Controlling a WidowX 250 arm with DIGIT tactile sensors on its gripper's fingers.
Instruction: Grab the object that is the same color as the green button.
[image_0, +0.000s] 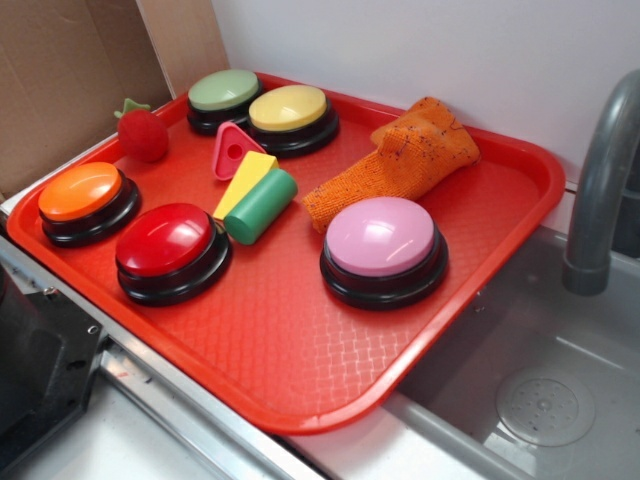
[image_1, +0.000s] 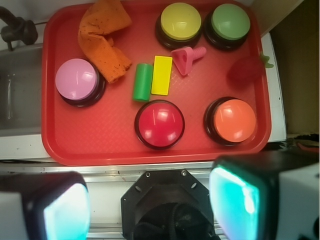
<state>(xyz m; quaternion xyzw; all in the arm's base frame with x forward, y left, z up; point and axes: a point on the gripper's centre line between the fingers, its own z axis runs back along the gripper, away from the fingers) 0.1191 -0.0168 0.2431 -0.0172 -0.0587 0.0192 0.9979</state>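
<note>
Your green cylinder lies on its side near the middle of the red tray, touching the yellow wedge along one long side. In the wrist view the cylinder sits well above the fingers, closer to the left one than to the right one, and nothing is between them. You have the fingers spread wide, both hovering off the near edge of the tray over the metal rim, well apart from the cylinder.

Just beyond the wedge you see the pink triangle block. The red button stands just beside the near end of the cylinder. The pink button is to the other side, with the orange cloth bunched behind it and reaching close to the cylinder. At the far edge of the tray stand the green button and the yellow button, touching each other. The orange button and a toy strawberry sit along the tray's left side in the exterior view. A grey tap rises over the sink beside the tray.
</note>
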